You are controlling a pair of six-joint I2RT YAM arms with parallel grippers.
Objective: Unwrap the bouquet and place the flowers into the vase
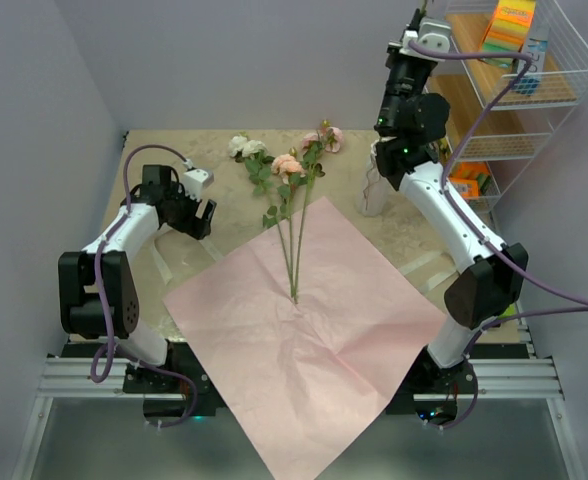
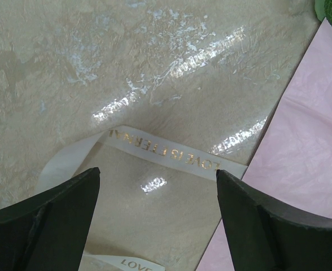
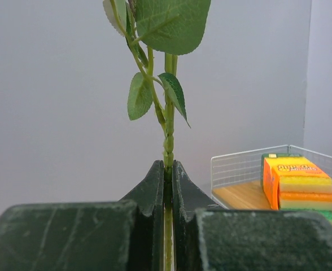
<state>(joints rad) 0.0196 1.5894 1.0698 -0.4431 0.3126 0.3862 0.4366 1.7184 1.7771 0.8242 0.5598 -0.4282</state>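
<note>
table [image 1: 174,165]: beige crinkled glossy cover, fills mid frame
pink paper [image 1: 324,340]: spread flat, diamond-wise, lower centre; bottom corner past near edge
flowers [image 1: 286,165]: stem ends on paper, blooms on bare table, upper centre
ribbon [image 2: 154,151]: cream, gold lettering, touching paper's left edge
vase [image 1: 371,195]: white, upright, upper right, partly hidden

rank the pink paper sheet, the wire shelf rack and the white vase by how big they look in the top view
1. pink paper sheet, by far the largest
2. wire shelf rack, cut off by the frame edge
3. white vase, partly hidden behind the right arm
</note>
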